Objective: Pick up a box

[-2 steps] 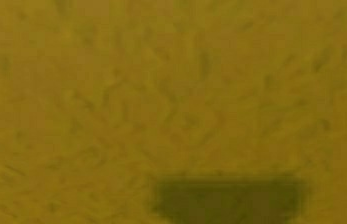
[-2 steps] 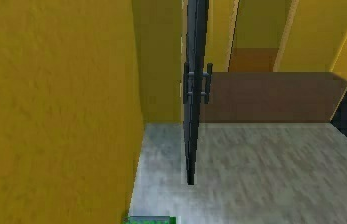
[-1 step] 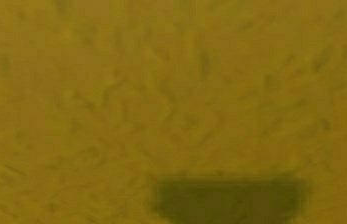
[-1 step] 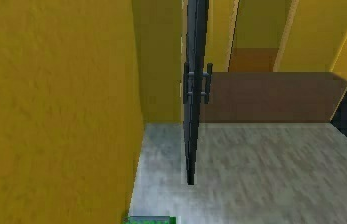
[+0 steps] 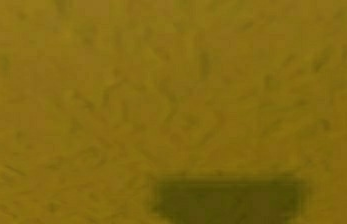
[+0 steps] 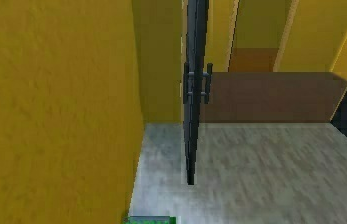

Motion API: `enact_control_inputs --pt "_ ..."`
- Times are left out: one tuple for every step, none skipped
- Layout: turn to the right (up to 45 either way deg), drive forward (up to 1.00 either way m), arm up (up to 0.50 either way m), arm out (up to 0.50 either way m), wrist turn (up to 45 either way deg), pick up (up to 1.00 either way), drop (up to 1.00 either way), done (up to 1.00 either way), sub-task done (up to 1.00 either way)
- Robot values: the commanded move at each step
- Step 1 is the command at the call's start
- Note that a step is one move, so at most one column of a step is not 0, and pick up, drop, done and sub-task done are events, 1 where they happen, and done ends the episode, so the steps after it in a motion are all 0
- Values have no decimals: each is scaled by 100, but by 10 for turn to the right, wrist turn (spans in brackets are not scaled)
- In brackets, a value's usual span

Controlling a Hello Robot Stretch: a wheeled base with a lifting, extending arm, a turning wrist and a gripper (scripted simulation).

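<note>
Boxy green shape point(image 6: 149, 219), arm side view's bottom edge, below yellow wall point(image 6: 51, 100)

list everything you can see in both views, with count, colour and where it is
wall ahead: one, mustard yellow, close up across the forward view
side wall: one, yellow, arm side view's left
door: one, dark grey, seen edge-on, upright at the arm side view's middle, handle halfway up
floor: one, pale grey, arm side view's lower half
brown panel: one, brown, low along the far side, right of the door
far wall: one, yellow, arm side view's upper right
green thing: one, green, arm side view's bottom edge, left of the middle; too little shows to name it
</note>
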Motion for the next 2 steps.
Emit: enact_control_inputs --pt "0 0 0 0 450 0 0 0 0" --pt "0 0 0 0 360 0 0 0 0"
